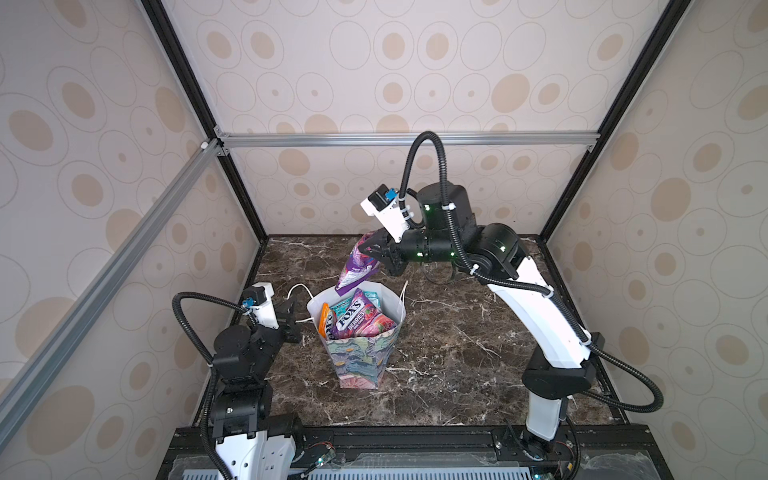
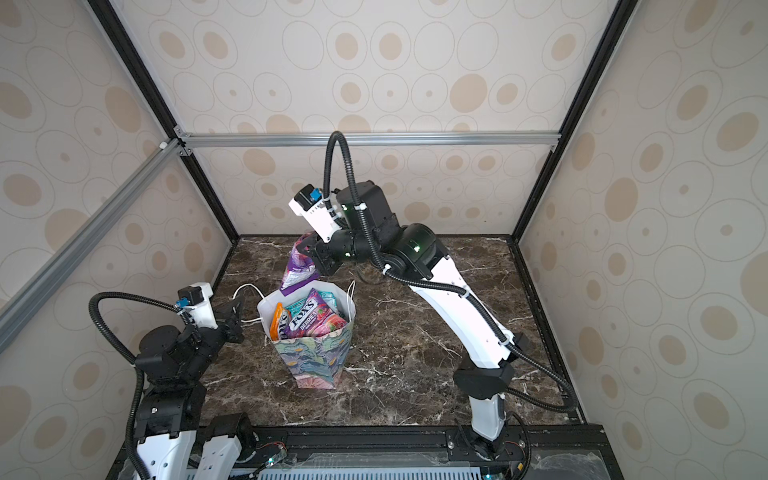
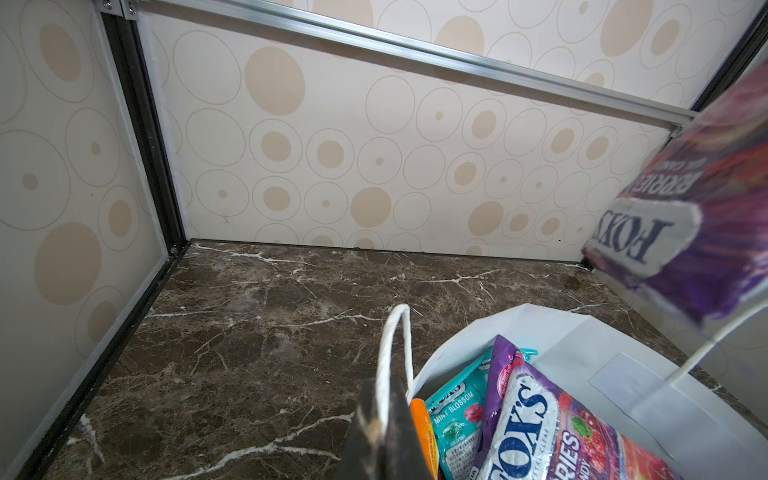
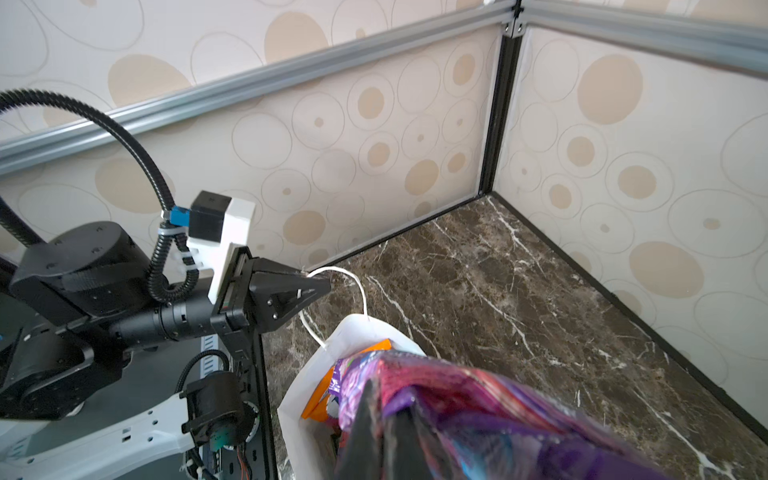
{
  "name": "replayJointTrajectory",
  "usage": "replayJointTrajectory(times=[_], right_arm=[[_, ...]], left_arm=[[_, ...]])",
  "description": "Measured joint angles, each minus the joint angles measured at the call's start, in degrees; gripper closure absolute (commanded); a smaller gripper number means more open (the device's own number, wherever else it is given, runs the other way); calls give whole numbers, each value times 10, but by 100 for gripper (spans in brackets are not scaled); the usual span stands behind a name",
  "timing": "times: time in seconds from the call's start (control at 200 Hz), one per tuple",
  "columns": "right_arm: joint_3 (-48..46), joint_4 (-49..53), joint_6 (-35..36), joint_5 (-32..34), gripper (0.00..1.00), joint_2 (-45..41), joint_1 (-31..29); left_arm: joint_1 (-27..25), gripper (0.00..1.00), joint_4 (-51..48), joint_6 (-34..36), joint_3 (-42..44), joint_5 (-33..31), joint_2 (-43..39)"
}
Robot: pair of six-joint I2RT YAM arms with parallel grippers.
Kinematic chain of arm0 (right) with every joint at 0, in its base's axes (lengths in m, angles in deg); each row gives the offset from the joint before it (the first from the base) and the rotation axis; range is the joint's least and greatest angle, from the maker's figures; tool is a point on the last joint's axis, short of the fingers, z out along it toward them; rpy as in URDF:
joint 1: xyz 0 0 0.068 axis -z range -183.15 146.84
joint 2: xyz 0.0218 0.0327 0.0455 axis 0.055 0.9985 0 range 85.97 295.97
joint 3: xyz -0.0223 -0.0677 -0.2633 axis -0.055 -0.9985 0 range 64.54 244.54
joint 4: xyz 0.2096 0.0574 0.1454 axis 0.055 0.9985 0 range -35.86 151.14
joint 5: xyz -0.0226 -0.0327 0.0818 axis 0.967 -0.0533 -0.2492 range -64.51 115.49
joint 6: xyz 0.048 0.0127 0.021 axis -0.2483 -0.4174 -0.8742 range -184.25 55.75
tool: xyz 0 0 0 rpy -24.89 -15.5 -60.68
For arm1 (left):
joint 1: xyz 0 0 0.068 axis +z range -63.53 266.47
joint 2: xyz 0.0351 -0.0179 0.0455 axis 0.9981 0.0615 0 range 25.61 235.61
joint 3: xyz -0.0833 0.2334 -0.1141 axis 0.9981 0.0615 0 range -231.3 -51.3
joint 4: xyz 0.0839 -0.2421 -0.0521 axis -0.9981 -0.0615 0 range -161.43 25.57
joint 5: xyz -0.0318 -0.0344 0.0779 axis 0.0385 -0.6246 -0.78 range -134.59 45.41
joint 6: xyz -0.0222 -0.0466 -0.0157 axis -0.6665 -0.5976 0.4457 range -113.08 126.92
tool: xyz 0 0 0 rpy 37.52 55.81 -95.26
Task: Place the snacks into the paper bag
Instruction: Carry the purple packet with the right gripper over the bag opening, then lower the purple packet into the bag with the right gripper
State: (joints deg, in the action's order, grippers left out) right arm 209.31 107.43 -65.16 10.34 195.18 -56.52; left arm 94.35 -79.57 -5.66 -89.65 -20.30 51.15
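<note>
Brown marble-pattern surface, boxed by circle-print walls, carries the upright paper bag of snacks in both top views. Left wrist view: left pincer clamps the cord handle. Right wrist view: right pincer grips a purple packet over the bag.

The paper bag hides the lower parts of its packets; in the left wrist view the purple packet is blurred and cropped.
</note>
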Motion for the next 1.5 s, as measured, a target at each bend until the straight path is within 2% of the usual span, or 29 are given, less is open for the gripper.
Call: replayJointTrajectory(times=[0.685,1.065,1.361,1.501], right_arm=[[0,29,24,35,100,34,-51],[-3,28,41,62,100,69,-55],[-41,-14,58,68,100,75,-70],[-111,-68,60,71,100,56,-72]], left_arm=[[0,100,0,0,0,0,-3],[0,100,0,0,0,0,-5],[0,100,0,0,0,0,-7],[0,100,0,0,0,0,-7]])
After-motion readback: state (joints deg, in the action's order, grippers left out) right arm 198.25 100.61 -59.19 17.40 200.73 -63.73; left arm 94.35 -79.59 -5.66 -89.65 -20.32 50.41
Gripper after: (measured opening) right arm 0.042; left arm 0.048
